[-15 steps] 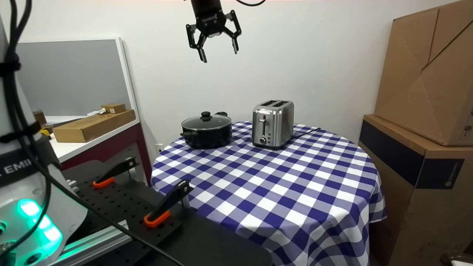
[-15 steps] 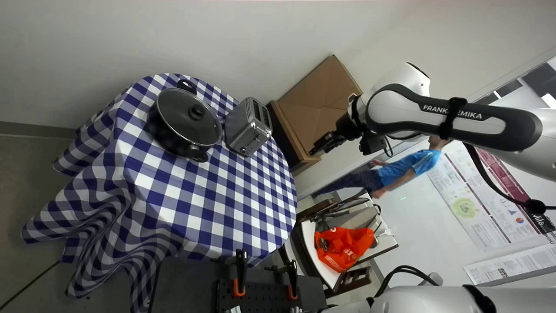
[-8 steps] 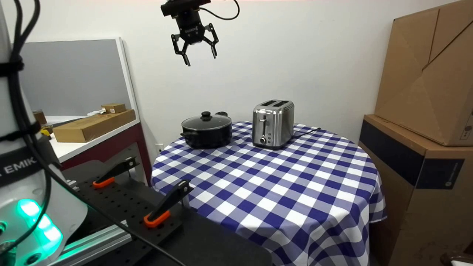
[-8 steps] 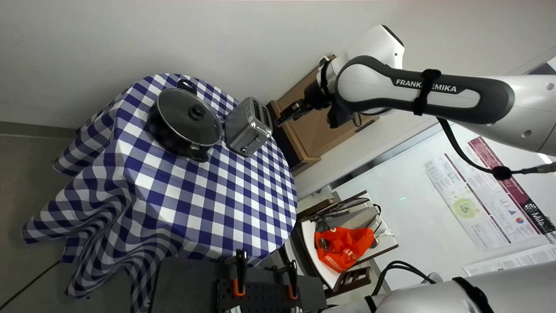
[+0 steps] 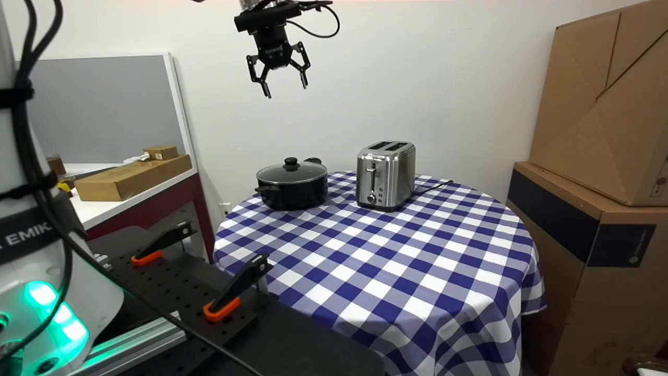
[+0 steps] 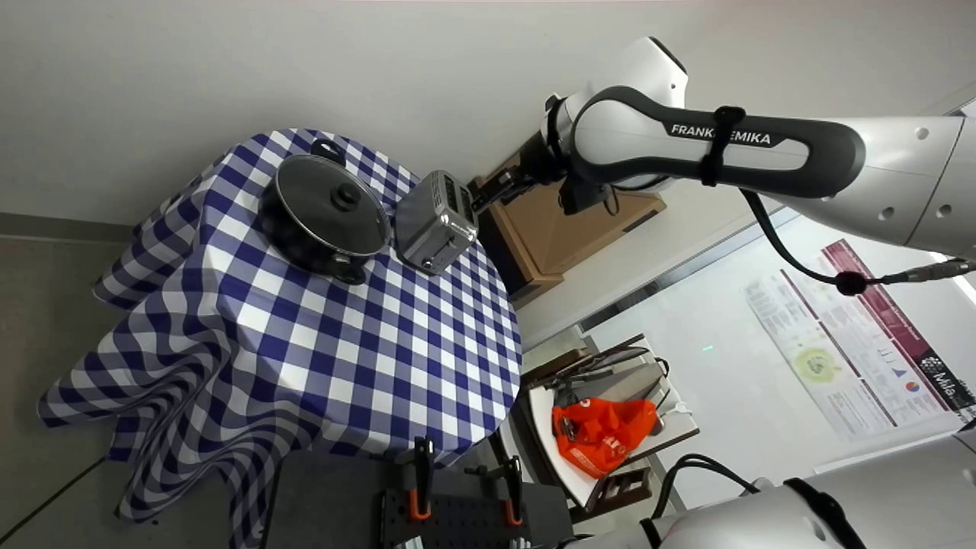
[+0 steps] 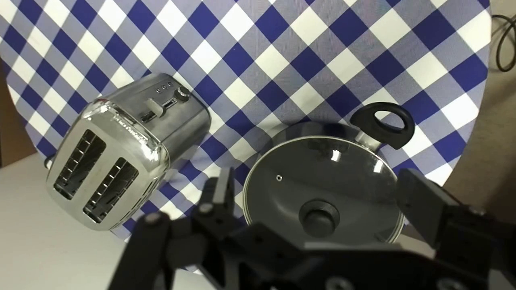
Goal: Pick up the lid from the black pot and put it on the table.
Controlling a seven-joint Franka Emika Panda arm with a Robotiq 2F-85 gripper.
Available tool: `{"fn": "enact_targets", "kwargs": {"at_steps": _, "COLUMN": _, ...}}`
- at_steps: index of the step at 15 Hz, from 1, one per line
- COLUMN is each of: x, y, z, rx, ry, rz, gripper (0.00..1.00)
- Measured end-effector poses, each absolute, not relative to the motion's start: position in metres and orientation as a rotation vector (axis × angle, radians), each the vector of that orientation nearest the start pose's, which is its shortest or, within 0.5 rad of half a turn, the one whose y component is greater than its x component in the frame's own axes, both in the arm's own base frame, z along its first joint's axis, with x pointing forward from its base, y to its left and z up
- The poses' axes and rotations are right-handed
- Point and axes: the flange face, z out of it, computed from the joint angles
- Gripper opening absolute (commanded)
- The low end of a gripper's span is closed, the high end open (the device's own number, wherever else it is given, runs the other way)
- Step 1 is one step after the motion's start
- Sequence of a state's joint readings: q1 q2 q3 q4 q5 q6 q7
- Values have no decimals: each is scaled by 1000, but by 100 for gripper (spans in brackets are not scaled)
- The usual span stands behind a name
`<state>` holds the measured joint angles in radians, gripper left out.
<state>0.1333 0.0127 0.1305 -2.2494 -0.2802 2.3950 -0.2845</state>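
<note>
The clear glass lid with a dark knob sits on the black pot; the lid shows in both exterior views [image 5: 276,174] [image 6: 316,200] and the wrist view [image 7: 346,181]. The black pot [image 5: 297,197] [image 6: 293,240] [image 7: 310,129] stands on the table [image 5: 386,256] [image 6: 358,343] [image 7: 262,76] with its blue-and-white checked cloth. My gripper [image 5: 287,92] [image 6: 479,206] is open and empty, high above the pot. In the wrist view my gripper's fingers [image 7: 316,177] appear on either side of the lid, with the knob between them. The near part of the lid is hidden by the gripper.
A silver toaster [image 5: 386,177] [image 6: 436,223] [image 7: 133,149] stands beside the pot, its cord behind it. Large cardboard boxes [image 5: 584,172] stand past the table. A dark bench [image 5: 313,334] with orange-tipped clamps [image 5: 222,309] adjoins the table. A wall is behind.
My arm has moved toward the pot's side of the table, going left in both exterior views, then slightly lower. The gripper stays open. The lid, pot and toaster have not moved.
</note>
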Motion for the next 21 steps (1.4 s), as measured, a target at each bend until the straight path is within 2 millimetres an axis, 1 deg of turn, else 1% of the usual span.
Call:
{"fn": "enact_targets", "kwargs": {"at_steps": 2, "x": 515, "y": 133, "z": 368, "rx": -3143, "ry": -1197, "rz": -206, "gripper": 100}}
{"fn": "enact_targets", "kwargs": {"at_steps": 5, "x": 509, "y": 128, "z": 353, "rx": -3179, "ry": -1137, "rz": -184, "gripper": 100}}
{"fn": "enact_targets", "kwargs": {"at_steps": 7, "x": 513, "y": 132, "z": 343, "rx": -3174, "ry": -1105, "rz": -212, "gripper": 100}}
{"fn": "enact_targets", "kwargs": {"at_steps": 8, "x": 517, "y": 135, "z": 339, "rx": -3164, "ry": -1093, "rz": -239, "gripper": 98}}
{"fn": "enact_targets", "kwargs": {"at_steps": 9, "x": 523, "y": 139, "z": 334, "rx": -3155, "ry": -1081, "rz": -268, "gripper": 96}}
{"fn": "enact_targets", "kwargs": {"at_steps": 10, "x": 530, "y": 144, "z": 330, "rx": -3147, "ry": -1064, "rz": -298, "gripper": 100}}
{"fn": "enact_targets", "kwargs": {"at_steps": 11, "x": 538, "y": 149, "z": 326, "rx": -3137, "ry": -1046, "rz": -325, "gripper": 98}}
{"fn": "enact_targets", "kwargs": {"at_steps": 12, "x": 548, "y": 155, "z": 321, "rx": -3126, "ry": -1034, "rz": -347, "gripper": 100}}
{"fn": "enact_targets", "kwargs": {"at_steps": 13, "x": 557, "y": 161, "z": 316, "rx": -3116, "ry": -1025, "rz": -362, "gripper": 99}}
{"fn": "enact_targets", "kwargs": {"at_steps": 18, "x": 600, "y": 197, "z": 285, "rx": -3066, "ry": -1033, "rz": -373, "gripper": 100}}
{"fn": "enact_targets", "kwargs": {"at_steps": 21, "x": 621, "y": 222, "z": 262, "rx": -3044, "ry": -1060, "rz": -359, "gripper": 100}}
